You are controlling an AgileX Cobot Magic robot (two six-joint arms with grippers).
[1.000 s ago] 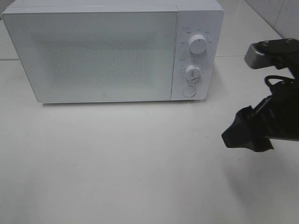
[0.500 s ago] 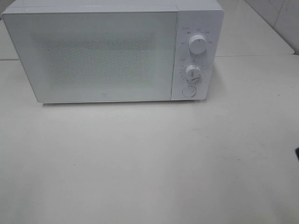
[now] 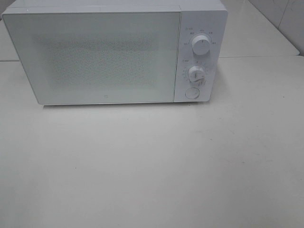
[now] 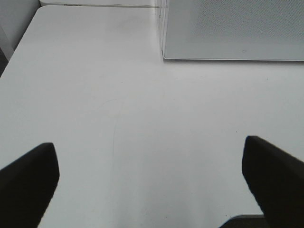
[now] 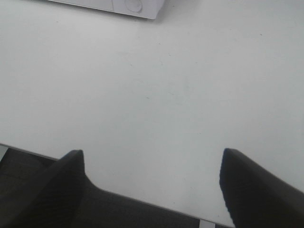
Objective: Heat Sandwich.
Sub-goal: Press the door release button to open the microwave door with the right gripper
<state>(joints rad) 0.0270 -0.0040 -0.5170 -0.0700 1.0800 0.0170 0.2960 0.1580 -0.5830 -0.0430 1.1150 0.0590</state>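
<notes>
The sandwich is out of view in every frame. A white microwave (image 3: 114,52) stands at the back of the table with its door shut; two round dials (image 3: 201,46) and a round button (image 3: 192,92) sit on its right panel. Neither arm shows in the high view. My left gripper (image 4: 152,178) hangs open over bare table, its two dark fingers (image 4: 28,178) wide apart, with the microwave's lower corner (image 4: 164,56) ahead. My right gripper (image 5: 152,183) is open too, nothing between its fingers (image 5: 256,185), near the table's front edge, the microwave's button corner (image 5: 135,5) far ahead.
The white table (image 3: 152,166) spreads in front of the microwave. A seam between tabletops (image 3: 256,57) runs behind on the right. In the right wrist view a dark floor strip (image 5: 28,168) shows beyond the table's edge.
The right arm, seen at the right edge of the high view one second ago, has withdrawn out of that view. The microwave has not moved.
</notes>
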